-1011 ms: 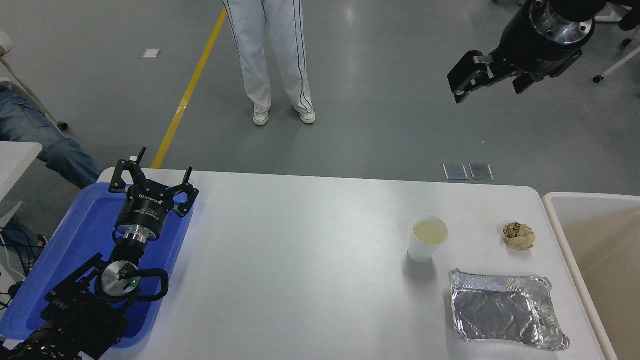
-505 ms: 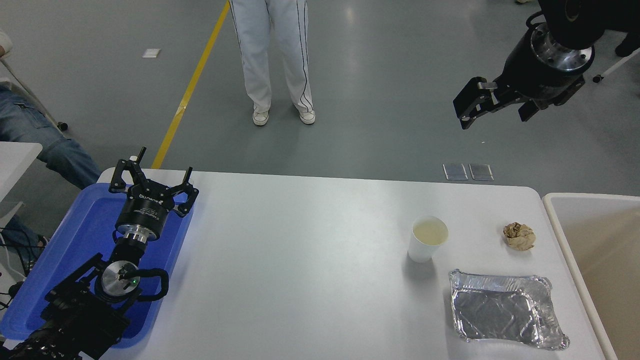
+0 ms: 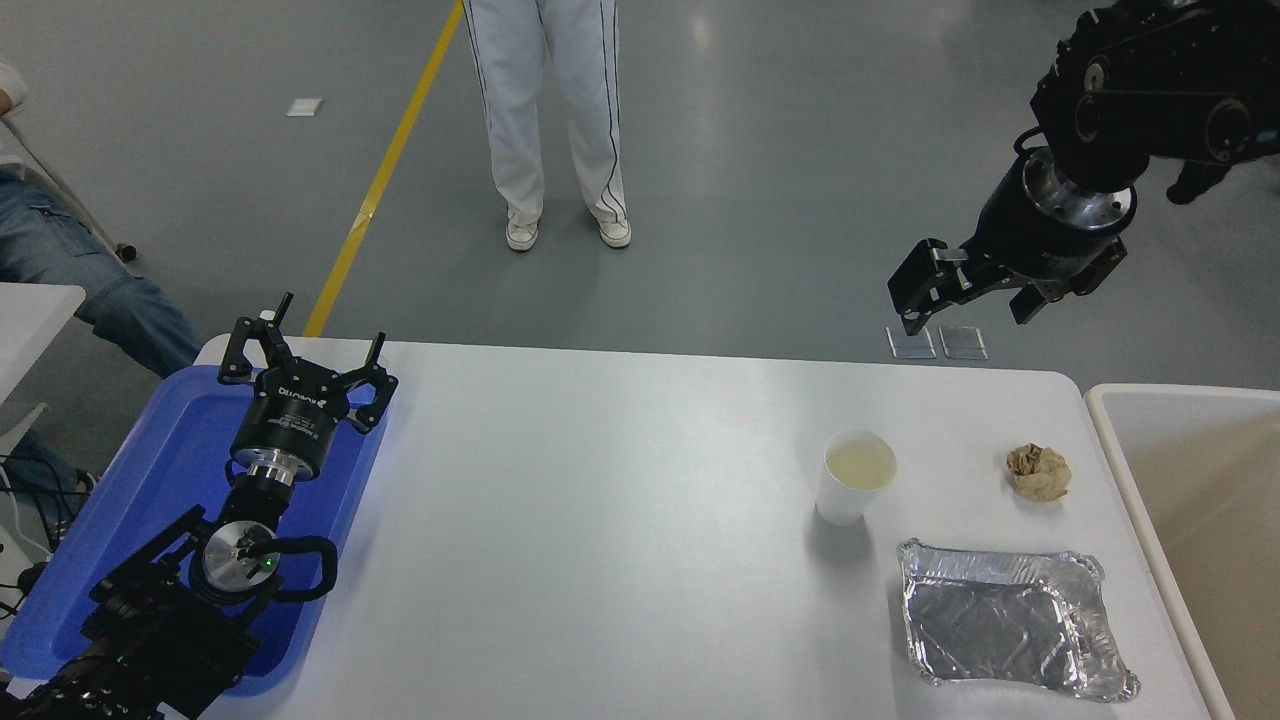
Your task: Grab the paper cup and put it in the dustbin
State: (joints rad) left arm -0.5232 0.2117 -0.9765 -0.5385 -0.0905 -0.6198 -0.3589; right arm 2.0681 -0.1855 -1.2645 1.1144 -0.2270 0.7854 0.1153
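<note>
the right pincer [image 3: 968, 308] hangs open beyond the worktop's [image 3: 600, 520] far edge; a careless descent could tip the upright paper cup [image 3: 854, 478]

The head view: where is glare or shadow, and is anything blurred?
Head view: sharp overall; pale light patches glare on the grey floor; the paper cup casts a soft shadow toward the camera on the table; the foil tray glints; the right claw is not blurred.
</note>
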